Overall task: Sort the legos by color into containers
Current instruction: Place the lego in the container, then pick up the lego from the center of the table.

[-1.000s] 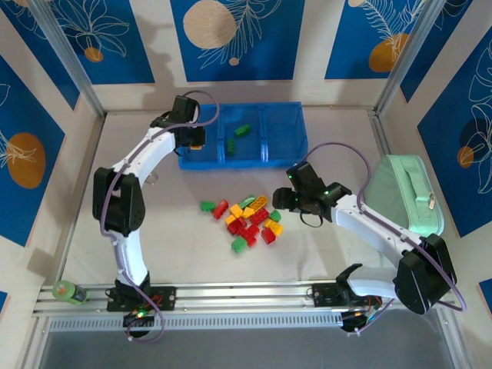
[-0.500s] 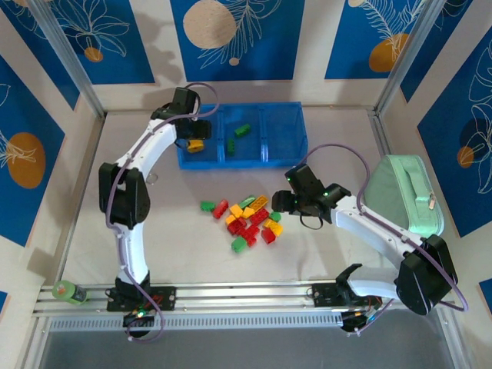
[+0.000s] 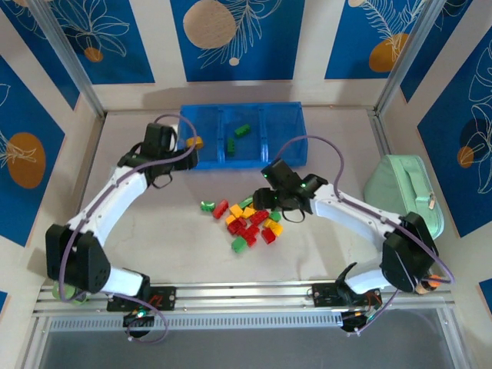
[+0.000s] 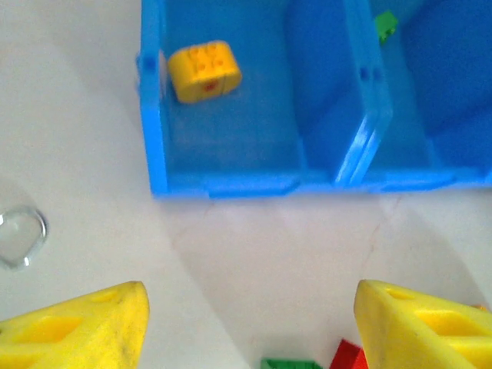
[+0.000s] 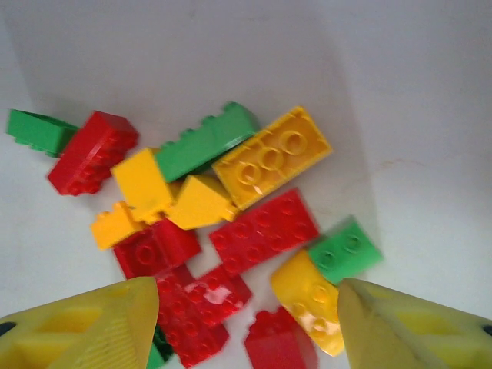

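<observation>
- One pale tabletop (image 3: 154, 231) carries everything. A mint-green case (image 3: 403, 192) sits at its right side, well apart from the work.
- Three compartments make up the blue tray (image 4: 231, 184) at the far edge. A yellow brick (image 4: 204, 71) lies in the left one near the outer wall, and green bricks (image 3: 240, 132) lie in the middle one.
- Left arm (image 3: 115, 192): the left jaws are spread with nothing between them, over bare tabletop just in front of the tray's left compartment.
- Right arm (image 3: 354, 215): the right jaws are spread and empty, directly above the pile.
- The legos (image 3: 250, 219) are a loose pile mid-tabletop in red, green, yellow and orange, many touching or overlapping.
- Step in hand, as I read it: the right arm picks one brick from the pile.
- Best candidate is probably the small green brick (image 5: 344, 250) at the pile's right edge. It touches a yellow neighbour (image 5: 311, 300) but is open on its outer side.
- Alternative is the long orange-yellow brick (image 5: 270, 157), which lies flat with its hollow underside up.
- Method: square the jaws across the brick's short sides, descend straight and close on one brick only.
- Risk: a fingertip lands on a neighbour, so the jaws pinch two colours or scatter the pile.
</observation>
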